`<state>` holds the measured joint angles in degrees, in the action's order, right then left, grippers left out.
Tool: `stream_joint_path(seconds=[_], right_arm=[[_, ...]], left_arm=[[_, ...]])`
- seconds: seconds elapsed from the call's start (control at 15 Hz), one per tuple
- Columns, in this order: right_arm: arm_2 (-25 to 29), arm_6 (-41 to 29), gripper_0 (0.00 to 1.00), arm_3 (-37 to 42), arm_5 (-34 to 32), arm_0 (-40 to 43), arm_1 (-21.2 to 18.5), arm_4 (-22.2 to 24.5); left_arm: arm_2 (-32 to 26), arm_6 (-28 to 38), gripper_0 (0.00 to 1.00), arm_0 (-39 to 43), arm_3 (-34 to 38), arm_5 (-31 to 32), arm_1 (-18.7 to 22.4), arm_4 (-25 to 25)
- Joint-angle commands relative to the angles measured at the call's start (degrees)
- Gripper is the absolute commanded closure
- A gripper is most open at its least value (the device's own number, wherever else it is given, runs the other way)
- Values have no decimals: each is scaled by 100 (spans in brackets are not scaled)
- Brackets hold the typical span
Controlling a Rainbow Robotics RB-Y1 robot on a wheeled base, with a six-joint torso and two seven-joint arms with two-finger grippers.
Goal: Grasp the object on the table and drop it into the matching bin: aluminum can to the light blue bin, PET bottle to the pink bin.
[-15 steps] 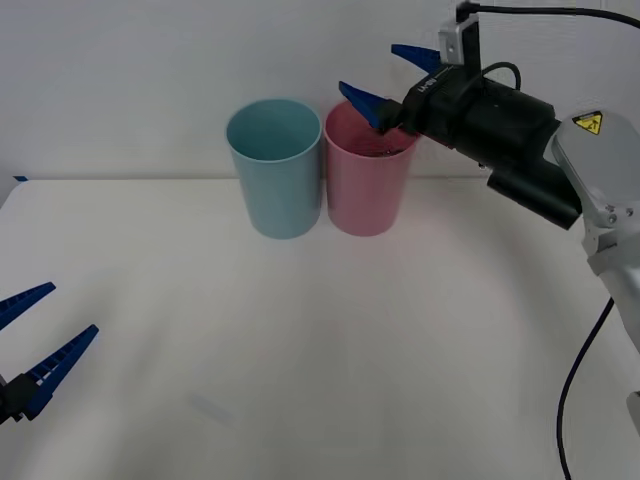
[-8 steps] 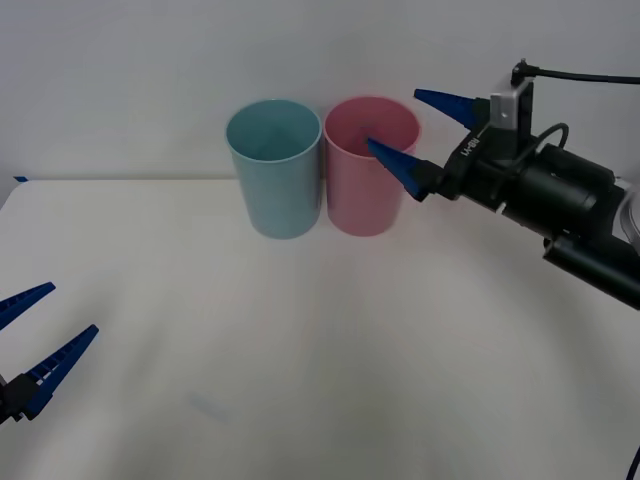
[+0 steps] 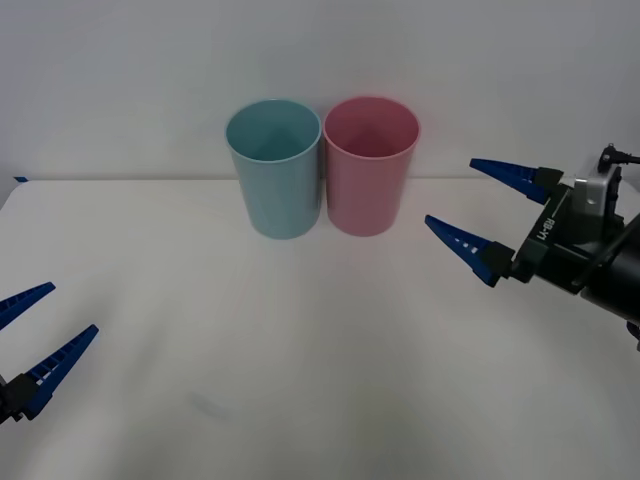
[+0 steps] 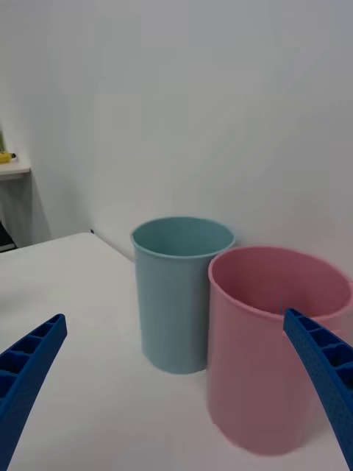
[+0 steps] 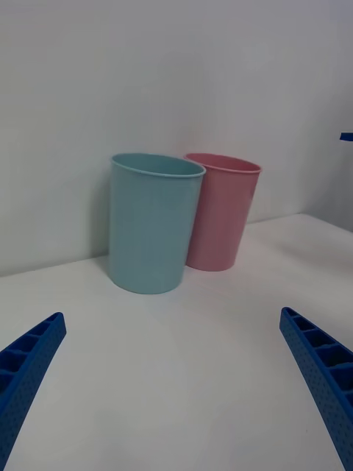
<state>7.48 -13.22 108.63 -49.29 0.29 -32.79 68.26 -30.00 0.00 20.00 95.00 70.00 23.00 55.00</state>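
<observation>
Right gripper point(image 3: 498, 216): fingers spread wide, nothing between them, hanging above the table point(image 3: 300, 340) to the right of the pink bin point(image 3: 370, 165) and apart from it, fingertips pointing toward the bins. Left gripper point(image 3: 30, 335): also spread and empty, low at the near-left edge of the front view, well apart from both bins; reads as parked. The pink bin stands upright at the far side of the table, just beside the light blue bin point(image 3: 274, 167), rims level, walls close or touching; cannot tell which. Side-by-side placement presumably makes the sorting choice a small sideways offset for the arm. PET bottle: not on the tabletop and not in either gripper. Judged from the empty right gripper near the pink bin, it probably lies inside that bin, but the interior is not visible deep enough to confirm. Count: two grippers, two bins (one pink, one light blue), one table.
</observation>
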Motion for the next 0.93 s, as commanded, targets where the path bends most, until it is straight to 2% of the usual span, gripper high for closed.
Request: stream_joint_path(seconds=[0.07,0.4,0.6,0.93], right_arm=[[439,504,0,71,-503,489,106,-129],[1107,1067,0,71,-1250,1324,150,-437],[1625,1172,0,71,-1645,1772,449,-428],[2100,1313,0,71,-1848,2405,845,-472]], left_arm=[[0,0,0,0,0,0,0,0],[0,0,0,0,0,0,0,0],[0,0,0,0,0,0,0,0],[0,0,0,0,0,0,0,0]])
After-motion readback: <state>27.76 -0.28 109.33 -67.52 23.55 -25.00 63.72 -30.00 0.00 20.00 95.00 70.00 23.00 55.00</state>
